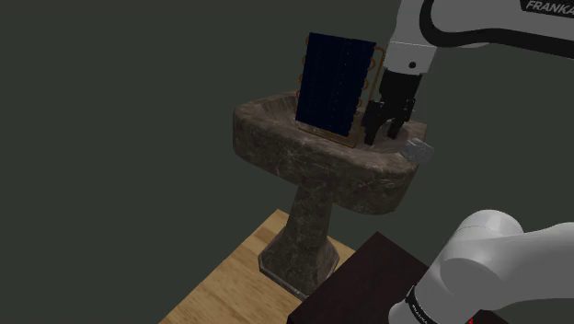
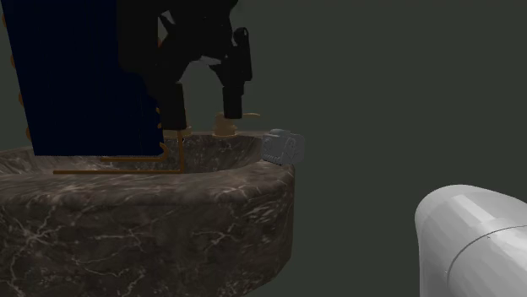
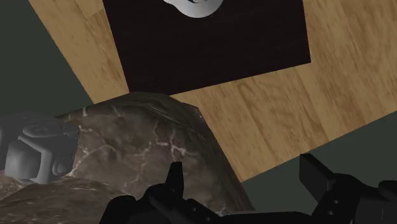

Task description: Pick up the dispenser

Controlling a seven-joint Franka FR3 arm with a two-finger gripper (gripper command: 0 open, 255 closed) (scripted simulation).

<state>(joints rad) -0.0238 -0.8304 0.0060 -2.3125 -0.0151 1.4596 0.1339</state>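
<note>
Shoulder view: the black gripper (image 1: 382,129) hangs over the rim of one dark stone pedestal sink (image 1: 308,158), its fingers apart and clasping nothing. Left to right come one dark-blue panel (image 1: 333,85) standing in the basin, the gripper, and one grey dispenser (image 1: 419,149) sitting on the rim's right end, just beside the fingers and outside them. Wooden floor (image 1: 230,285) lies below.
</note>
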